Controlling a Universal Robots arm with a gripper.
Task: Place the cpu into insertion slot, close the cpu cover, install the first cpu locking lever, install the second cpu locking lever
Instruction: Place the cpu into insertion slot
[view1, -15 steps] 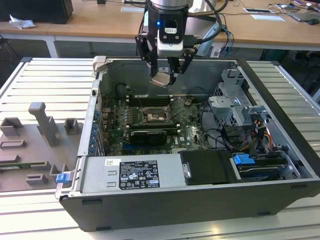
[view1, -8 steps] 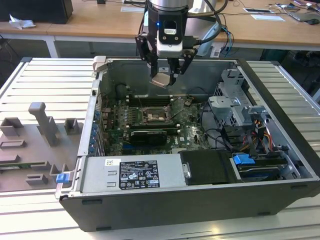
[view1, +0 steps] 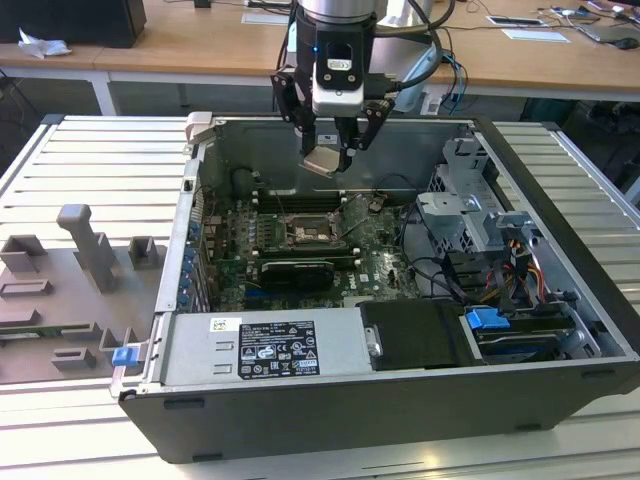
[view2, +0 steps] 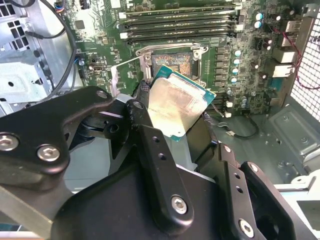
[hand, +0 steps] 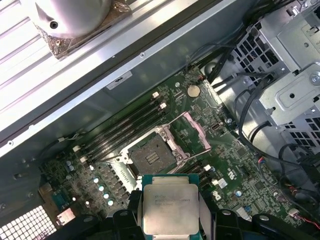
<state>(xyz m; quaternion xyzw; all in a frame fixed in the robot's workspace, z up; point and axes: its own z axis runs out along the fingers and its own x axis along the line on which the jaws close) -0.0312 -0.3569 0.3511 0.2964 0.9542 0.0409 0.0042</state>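
My gripper (view1: 327, 150) hangs over the open computer case, shut on the cpu (view1: 325, 162), a flat square chip with a pale metal top. The chip sits between the black fingers (view2: 145, 135) in both wrist views, cpu (view2: 179, 102) and cpu (hand: 170, 205). Below it, on the green board, lies the insertion slot (view1: 305, 232), a dark square socket with a silvery rim, insertion slot (hand: 152, 156), insertion slot (view2: 172, 61), uncovered and with nothing in it. The cpu cover (hand: 194, 131) stands swung up at one side of the socket. The chip is well above the socket, apart from it.
Long black memory slots (hand: 125, 125) run beside the socket. A silver drive cage (view1: 470, 205) with dark cables (hand: 250, 110) fills the exterior view's right of the case. A labelled power supply box (view1: 260, 345) lies along the near wall. A grey fixture plate (view1: 70, 280) sits outside.
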